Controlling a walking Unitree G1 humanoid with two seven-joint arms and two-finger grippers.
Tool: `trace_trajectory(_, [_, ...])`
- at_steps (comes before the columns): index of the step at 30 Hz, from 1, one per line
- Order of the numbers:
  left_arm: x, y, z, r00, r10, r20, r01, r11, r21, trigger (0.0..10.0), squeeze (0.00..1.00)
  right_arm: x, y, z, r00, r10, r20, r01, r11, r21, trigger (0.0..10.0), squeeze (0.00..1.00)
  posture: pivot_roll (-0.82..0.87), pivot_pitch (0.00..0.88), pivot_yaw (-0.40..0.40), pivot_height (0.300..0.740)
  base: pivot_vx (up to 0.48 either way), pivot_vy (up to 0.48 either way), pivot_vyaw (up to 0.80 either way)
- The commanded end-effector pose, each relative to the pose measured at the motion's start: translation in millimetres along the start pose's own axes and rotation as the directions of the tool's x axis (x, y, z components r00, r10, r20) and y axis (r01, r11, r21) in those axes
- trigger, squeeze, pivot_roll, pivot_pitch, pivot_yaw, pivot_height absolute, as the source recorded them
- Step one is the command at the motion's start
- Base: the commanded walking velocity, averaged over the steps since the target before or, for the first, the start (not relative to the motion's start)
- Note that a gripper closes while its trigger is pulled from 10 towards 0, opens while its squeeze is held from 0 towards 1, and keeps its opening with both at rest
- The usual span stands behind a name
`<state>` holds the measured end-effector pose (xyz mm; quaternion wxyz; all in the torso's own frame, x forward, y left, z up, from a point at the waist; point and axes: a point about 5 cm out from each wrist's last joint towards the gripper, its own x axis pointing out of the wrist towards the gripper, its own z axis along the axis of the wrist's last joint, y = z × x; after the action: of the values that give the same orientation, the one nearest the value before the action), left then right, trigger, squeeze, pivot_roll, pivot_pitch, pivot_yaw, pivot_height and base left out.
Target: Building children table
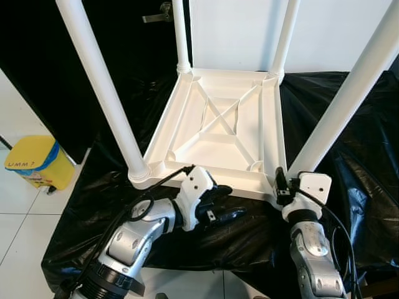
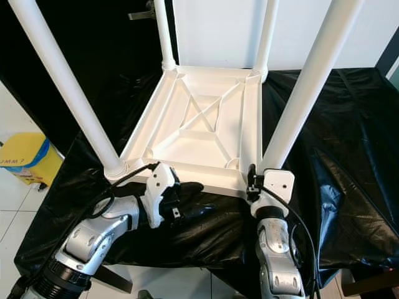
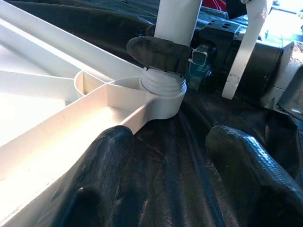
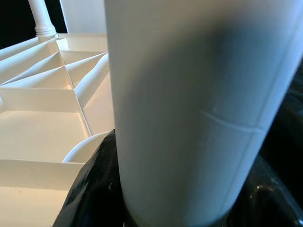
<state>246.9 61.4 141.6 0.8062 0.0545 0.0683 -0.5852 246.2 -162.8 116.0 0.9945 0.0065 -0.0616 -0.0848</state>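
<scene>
A white children's table (image 1: 218,124) lies upside down on a black sheet (image 1: 361,143), its four legs pointing up. My right gripper (image 1: 280,182) is shut on the base of the near right leg (image 1: 349,99), just above its screw collar. In the right wrist view that leg (image 4: 189,94) stands between the black fingers (image 4: 92,189). My left gripper (image 1: 224,202) is open and hovers above the sheet by the table's front edge. In the left wrist view its fingers (image 3: 104,170) are spread towards the leg collar (image 3: 163,92). The near left leg (image 1: 103,93) stands upright.
A yellow bin (image 1: 34,162) stands on the white tile floor at the left. Behind the table are a dark door with a handle (image 1: 159,14) and a white wall. The sheet drapes over the front edge of the low support.
</scene>
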Motion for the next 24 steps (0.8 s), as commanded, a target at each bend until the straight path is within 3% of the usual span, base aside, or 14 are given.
trace_trajectory(1, [-1.6,-0.4,0,0.999,0.030,-0.009,-0.030,1.000,0.002,10.0,0.00,1.1,-0.9,7,0.999,-0.015,0.044,0.015,1.000,0.001,10.0,0.00,-0.16,0.056,0.014,0.740,0.000,0.000,0.00])
trace_trajectory(6, [-1.3,-0.2,1,0.999,0.034,0.000,-0.034,0.999,-0.003,10.0,0.00,2.0,-1.9,7,0.999,-0.007,0.045,0.006,1.000,0.005,10.0,0.00,-0.16,0.058,0.012,0.740,0.000,0.000,0.00])
trace_trajectory(7, [-1.2,-0.2,1,0.999,0.034,0.003,-0.034,0.999,-0.005,10.0,0.00,2.2,-2.0,8,0.999,-0.005,0.045,0.005,1.000,0.007,10.0,1.00,-0.16,0.058,0.012,0.740,0.000,0.000,0.00])
trace_trajectory(15, [-1.7,0.8,1,0.999,0.036,0.002,-0.036,0.999,-0.003,10.0,0.00,-0.8,-4.0,12,0.994,0.093,0.063,-0.095,0.995,0.026,10.0,1.00,-0.16,0.050,0.025,0.740,0.000,0.000,0.00])
trace_trajectory(16, [-1.9,1.6,2,0.999,0.034,0.001,-0.034,0.999,-0.001,10.0,0.00,-2.0,-6.3,13,0.989,0.137,0.060,-0.139,0.990,0.034,10.0,0.00,-0.16,0.048,0.029,0.740,0.000,0.000,0.00])
trace_trajectory(20, [-2.4,3.6,3,0.999,0.034,-0.001,-0.034,0.999,0.004,10.0,0.00,-4.4,-9.7,16,0.966,0.254,0.057,-0.256,0.966,0.036,10.0,0.00,-0.16,0.048,0.030,0.740,0.000,0.000,0.00])
trace_trajectory(24, [-0.7,6.8,4,1.000,0.024,-0.001,-0.024,1.000,0.015,10.0,0.00,-8.4,-15.2,18,0.850,0.527,0.010,-0.527,0.849,-0.034,10.0,0.00,-0.18,0.039,0.044,0.740,0.000,0.000,0.00])
